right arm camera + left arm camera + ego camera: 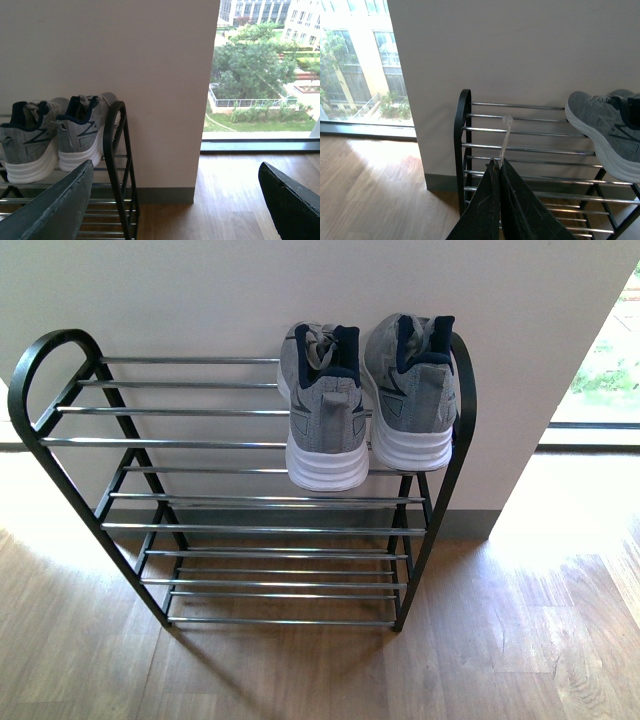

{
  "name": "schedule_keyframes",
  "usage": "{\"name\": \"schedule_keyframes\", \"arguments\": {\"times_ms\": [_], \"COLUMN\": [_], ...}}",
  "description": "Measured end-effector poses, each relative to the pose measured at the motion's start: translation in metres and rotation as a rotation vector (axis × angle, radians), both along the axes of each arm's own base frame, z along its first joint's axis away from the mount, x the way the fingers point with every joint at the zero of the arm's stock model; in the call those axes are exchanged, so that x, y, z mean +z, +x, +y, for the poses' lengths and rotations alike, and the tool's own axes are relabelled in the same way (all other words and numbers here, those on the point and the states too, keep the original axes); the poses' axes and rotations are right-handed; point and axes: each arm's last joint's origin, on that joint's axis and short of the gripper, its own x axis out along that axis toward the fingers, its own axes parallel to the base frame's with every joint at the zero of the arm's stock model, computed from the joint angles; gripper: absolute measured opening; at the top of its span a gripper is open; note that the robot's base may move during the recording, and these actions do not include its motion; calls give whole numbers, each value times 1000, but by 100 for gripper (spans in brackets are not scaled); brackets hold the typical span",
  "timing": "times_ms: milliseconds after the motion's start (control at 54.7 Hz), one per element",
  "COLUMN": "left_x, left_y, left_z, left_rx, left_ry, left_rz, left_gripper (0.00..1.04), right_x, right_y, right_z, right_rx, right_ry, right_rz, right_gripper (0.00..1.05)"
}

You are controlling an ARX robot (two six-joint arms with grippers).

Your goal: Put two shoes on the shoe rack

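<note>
Jaws of the left gripper (498, 165) are pressed together on a thin clear strip and those of the right gripper (175, 167) are spread wide, while two light grey knit, white-soled sneakers (325, 415) are set at the right end of the black chrome-rodded rack (200, 442), on its top tier with heels overhanging, so tipping could be caused by any knock.

Ahead of me, the low black metal shoe rack with chrome rods (190, 442) stands on the wooden plank floor (500, 640), backed against the pale wall (200, 290). A grey knit white-soled sneaker (325, 415) sits on the top tier towards the right end, heel facing me. Its twin sneaker (412, 390) is just beside it on the right, by the arched end.
</note>
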Motion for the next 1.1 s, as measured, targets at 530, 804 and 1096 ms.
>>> {"name": "schedule_keyframes", "arguments": {"times_ms": [530, 804, 1096], "left_x": [0, 0, 0], "left_y": [-4, -4, -4], "left_z": [0, 0, 0], "left_rx": [1, 2, 1], "left_ry": [0, 0, 2], "left_rz": [-16, -16, -16], "left_gripper": [29, 90, 95], "right_x": [0, 0, 0], "right_y": [0, 0, 0], "right_z": [0, 0, 0], "right_rx": [0, 2, 0], "right_ry": [0, 0, 0], "right_rz": [0, 0, 0], "right_gripper": [96, 96, 96]}}
